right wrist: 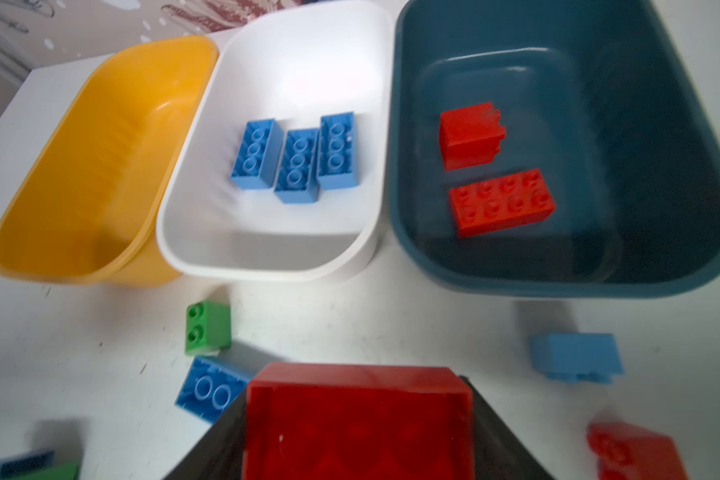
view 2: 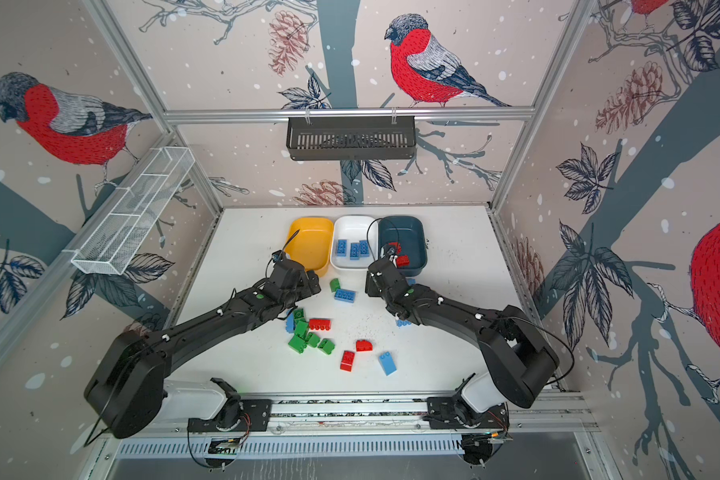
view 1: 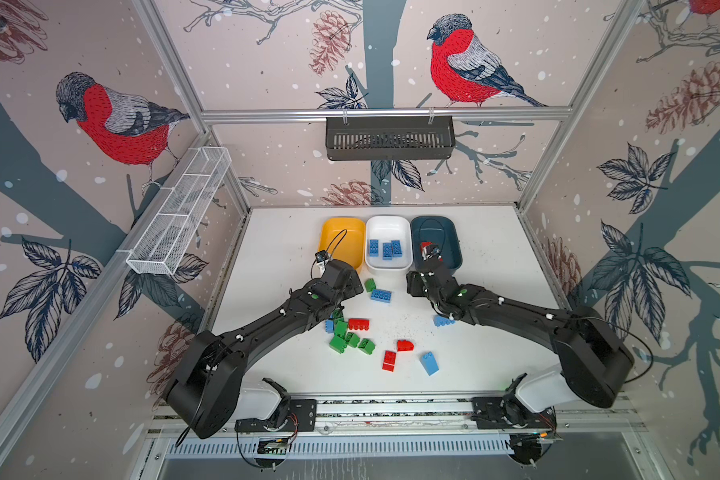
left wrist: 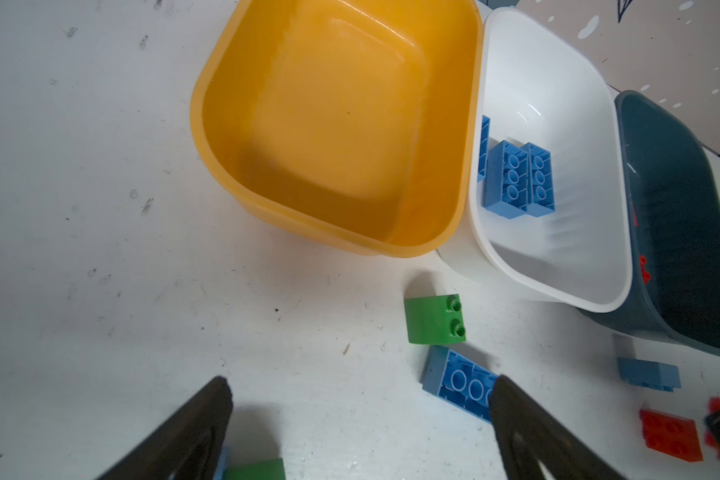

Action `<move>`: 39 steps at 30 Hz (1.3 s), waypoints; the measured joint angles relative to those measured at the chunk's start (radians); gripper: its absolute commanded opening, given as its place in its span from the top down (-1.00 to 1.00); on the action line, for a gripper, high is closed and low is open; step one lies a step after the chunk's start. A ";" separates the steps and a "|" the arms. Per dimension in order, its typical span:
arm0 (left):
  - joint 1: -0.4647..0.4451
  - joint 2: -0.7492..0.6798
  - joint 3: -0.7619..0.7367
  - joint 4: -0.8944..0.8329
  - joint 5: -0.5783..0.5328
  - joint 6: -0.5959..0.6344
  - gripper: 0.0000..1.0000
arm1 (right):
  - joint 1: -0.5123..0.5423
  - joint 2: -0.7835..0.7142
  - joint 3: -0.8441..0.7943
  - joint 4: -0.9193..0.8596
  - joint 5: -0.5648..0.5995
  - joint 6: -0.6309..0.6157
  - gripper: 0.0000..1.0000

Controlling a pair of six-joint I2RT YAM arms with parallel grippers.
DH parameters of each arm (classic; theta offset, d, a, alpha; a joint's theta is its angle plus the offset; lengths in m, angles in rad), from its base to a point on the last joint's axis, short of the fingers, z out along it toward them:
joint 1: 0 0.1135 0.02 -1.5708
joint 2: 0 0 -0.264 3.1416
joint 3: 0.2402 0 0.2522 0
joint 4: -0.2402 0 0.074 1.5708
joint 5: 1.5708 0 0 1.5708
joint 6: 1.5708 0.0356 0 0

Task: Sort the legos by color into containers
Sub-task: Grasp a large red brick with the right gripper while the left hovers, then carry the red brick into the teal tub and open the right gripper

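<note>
Nearest the front edge of the table (view 1: 275, 249) the loose legos are scattered: a lone blue brick (view 1: 429, 363), a red pair (view 1: 389, 360), and a green huddle (view 1: 350, 338) beside a long red brick (view 1: 358, 324). Farther in, the left gripper (left wrist: 360, 382) hangs over the table with its fingers spread wide, gripping nothing, just short of a green cube (view 1: 370, 285) and a blue block (view 1: 380, 295) lying close together. The right gripper (right wrist: 356, 386) pinches a held red brick (right wrist: 358, 436) by the near rim of the teal tub (view 1: 454, 249), where two red bricks (right wrist: 501, 201) lie inside. Toward the far edge the tubs stand side by side in a row: the yellow tub (view 1: 329, 232), the white tub (view 1: 387, 222) with three blue bricks (view 1: 385, 248) in it, then the teal one.
</note>
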 measured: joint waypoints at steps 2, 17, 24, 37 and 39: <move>0.002 0.006 0.010 -0.030 -0.016 -0.010 -0.94 | -0.059 0.017 0.037 -0.002 -0.017 -0.021 -0.28; 0.019 -0.042 0.003 -0.301 -0.140 -0.141 -0.93 | -0.227 0.276 0.311 -0.109 -0.056 -0.144 -0.35; 0.037 -0.132 -0.076 -0.360 -0.103 -0.155 -0.80 | -0.229 0.352 0.393 -0.161 -0.019 -0.146 -0.45; 0.038 -0.133 -0.122 -0.399 0.056 -0.098 -0.13 | -0.226 0.339 0.405 -0.183 -0.019 -0.145 -0.86; 0.038 -0.123 -0.124 -0.397 0.079 -0.087 -0.12 | -0.225 0.326 0.401 -0.182 -0.019 -0.145 -0.90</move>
